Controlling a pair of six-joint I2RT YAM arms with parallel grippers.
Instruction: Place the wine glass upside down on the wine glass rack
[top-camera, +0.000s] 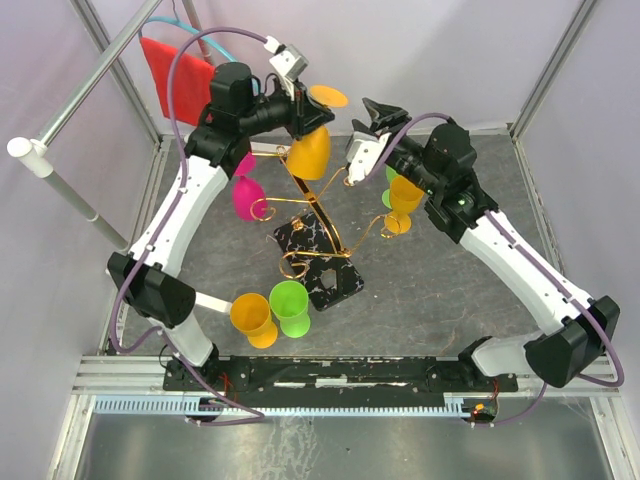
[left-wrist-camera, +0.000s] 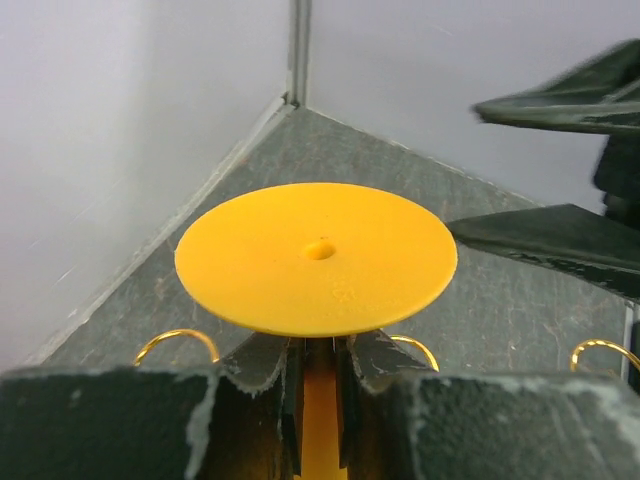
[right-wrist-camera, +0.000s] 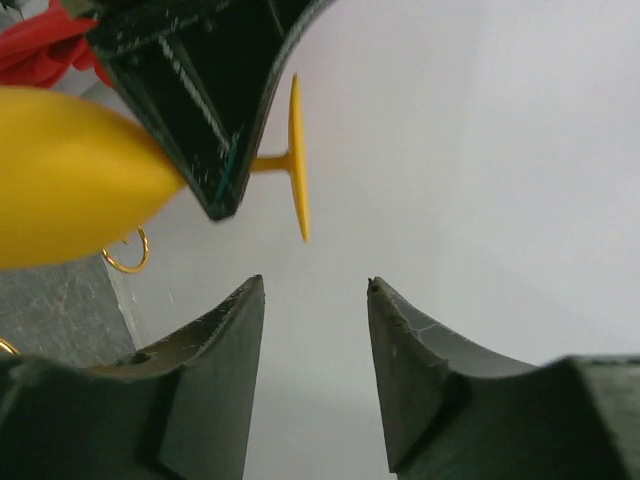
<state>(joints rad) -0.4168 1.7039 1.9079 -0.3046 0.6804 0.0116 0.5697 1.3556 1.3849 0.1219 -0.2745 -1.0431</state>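
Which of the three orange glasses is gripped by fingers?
The upturned orange glass, foot upward, near the back: the left fingers clamp its stem. The other two are not held.

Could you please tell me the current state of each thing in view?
held orange glass, upside down, foot up, not yet hung.
left hand, shut on its stem.
right hand, open, empty.
wine glass rack, standing upright.
pink glass, hanging on the rack.
front orange glass, standing off the rack.
front green glass, standing off the rack.
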